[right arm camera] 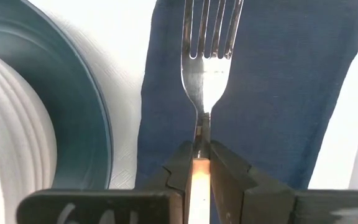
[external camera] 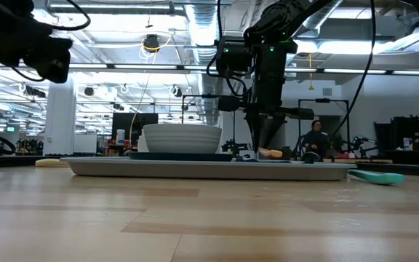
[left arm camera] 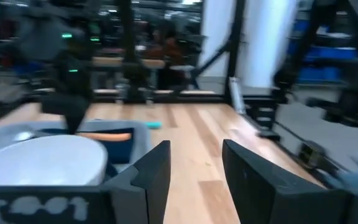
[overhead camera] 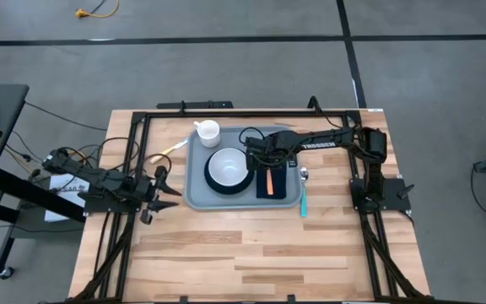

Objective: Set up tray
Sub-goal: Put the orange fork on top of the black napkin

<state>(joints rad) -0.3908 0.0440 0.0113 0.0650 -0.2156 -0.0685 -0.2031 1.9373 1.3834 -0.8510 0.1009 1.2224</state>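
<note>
Right gripper (right arm camera: 202, 163) pinching fork (right arm camera: 207, 68) over navy cloth (right arm camera: 278, 93) (on tray (overhead camera: 194, 196)); left gripper (overhead camera: 165, 187) spread.

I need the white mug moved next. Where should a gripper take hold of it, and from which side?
Probably from straight above, closing on the rim of the white mug. It stands upright, mouth open upward, at the far left corner of the tray. Its handle points to the left, and the white bowl beside it crowds a low sideways approach.
</note>
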